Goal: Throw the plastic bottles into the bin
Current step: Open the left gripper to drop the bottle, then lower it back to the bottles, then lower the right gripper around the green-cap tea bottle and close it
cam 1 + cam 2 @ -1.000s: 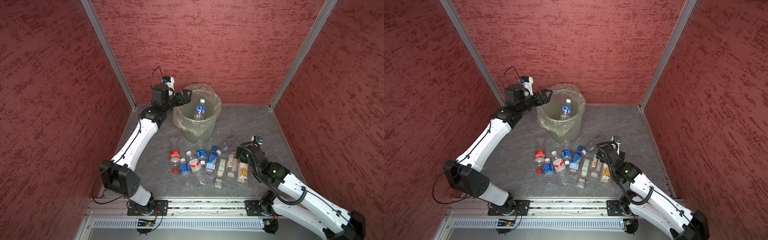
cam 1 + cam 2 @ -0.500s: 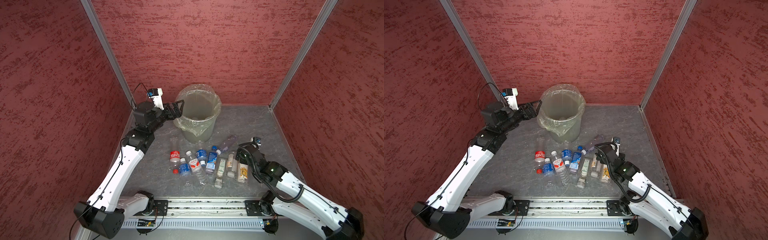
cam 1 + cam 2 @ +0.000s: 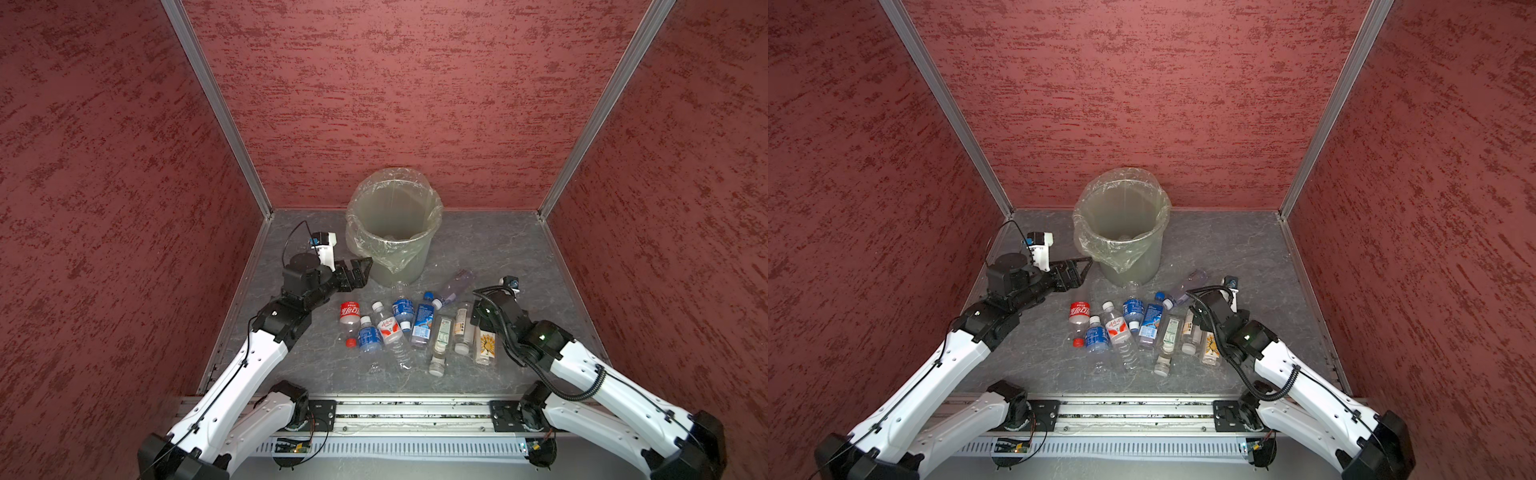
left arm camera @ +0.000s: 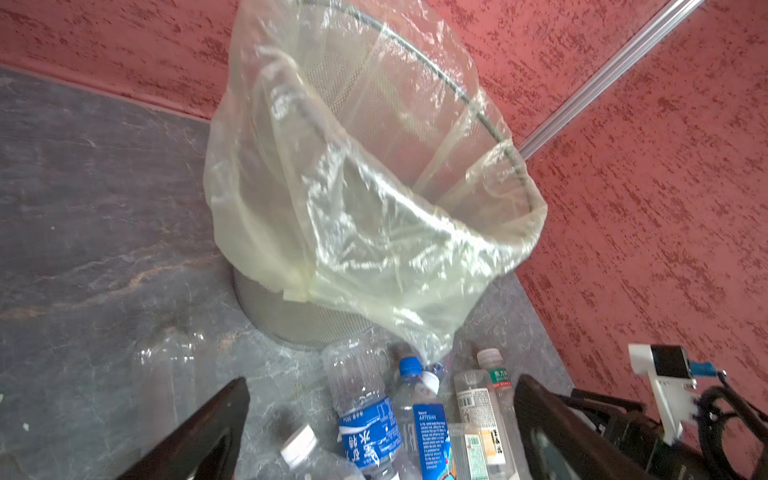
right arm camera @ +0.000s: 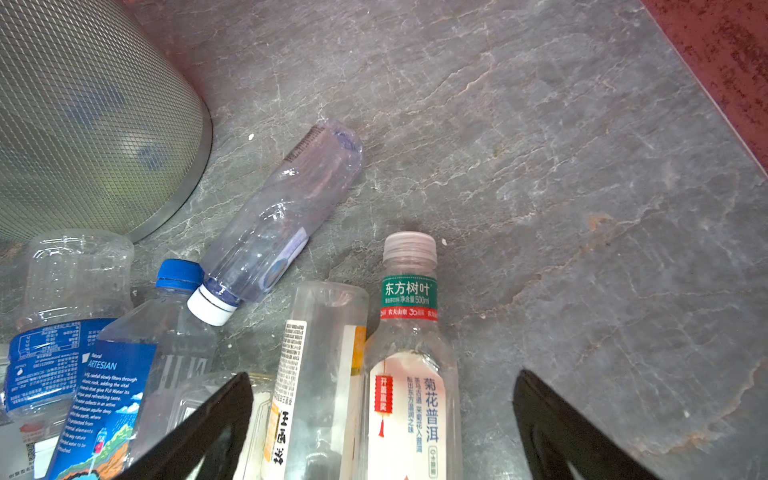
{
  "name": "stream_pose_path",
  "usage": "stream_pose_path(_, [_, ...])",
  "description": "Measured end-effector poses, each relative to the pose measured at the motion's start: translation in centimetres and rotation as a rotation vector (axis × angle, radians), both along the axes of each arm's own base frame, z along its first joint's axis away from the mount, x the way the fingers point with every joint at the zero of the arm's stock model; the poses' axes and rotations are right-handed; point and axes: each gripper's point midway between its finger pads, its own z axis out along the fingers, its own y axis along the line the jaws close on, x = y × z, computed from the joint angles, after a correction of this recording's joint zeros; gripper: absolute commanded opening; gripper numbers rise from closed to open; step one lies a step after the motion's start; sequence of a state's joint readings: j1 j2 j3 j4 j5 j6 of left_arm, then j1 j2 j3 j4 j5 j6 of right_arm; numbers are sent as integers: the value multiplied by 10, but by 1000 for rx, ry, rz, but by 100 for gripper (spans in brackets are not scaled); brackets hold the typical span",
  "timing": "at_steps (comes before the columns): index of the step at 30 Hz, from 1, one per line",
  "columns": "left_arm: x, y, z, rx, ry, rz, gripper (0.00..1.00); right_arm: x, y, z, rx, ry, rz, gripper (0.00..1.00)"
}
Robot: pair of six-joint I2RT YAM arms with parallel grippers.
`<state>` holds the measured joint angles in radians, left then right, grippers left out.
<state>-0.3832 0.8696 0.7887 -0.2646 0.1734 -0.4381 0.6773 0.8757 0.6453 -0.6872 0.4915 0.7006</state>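
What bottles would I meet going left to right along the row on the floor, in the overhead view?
In a top view: red-label bottle, small blue-label bottle, red-and-white-label bottle, light-blue-label bottle, green-and-white-label bottle, yellow-flower-label bottle. The rest overlap too much to place.

A robot lab booth: red textured panels (image 3: 395, 104), aluminium posts (image 3: 216, 108), a mounting rail (image 3: 399, 409)

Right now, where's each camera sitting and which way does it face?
Top views: high at the front, looking down on bin, bottles, both arms.
Left wrist: behind open left gripper, facing the bin; fingers show.
Right wrist: behind open right gripper, facing the bottles; fingers show.
Shared: both wrist views catch the ARTESIAN bottle.
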Motion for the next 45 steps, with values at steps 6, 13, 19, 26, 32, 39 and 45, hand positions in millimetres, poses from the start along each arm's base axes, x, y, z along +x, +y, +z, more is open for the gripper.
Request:
stream_pose_path(6, [-20, 5, -23, 15, 35, -6, 99, -3, 1, -5, 1, 29, 5, 98])
stream_pose_path(13, [-38, 9, -85, 65, 180, -15, 100, -8, 3, -11, 27, 65, 0, 96])
stream_pose_path(19, [-51, 9, -123, 70, 271, -32, 100, -18, 3, -24, 31, 140, -15, 94])
stream_pose_path(26, [-58, 8, -138, 80, 307, -44, 100, -27, 7, -33, 44, 225, -15, 89])
stream_pose_path(32, [-63, 10, -147, 88, 302, -51, 99, -31, 10, -39, 43, 276, -15, 85])
stream_pose_path(39, [-70, 9, -156, 102, 295, -76, 100, -39, 8, -42, 51, 315, -25, 83])
stream_pose_path(45, [-74, 8, -147, 81, 242, -96, 100, -43, 8, -49, 27, 368, -32, 85])
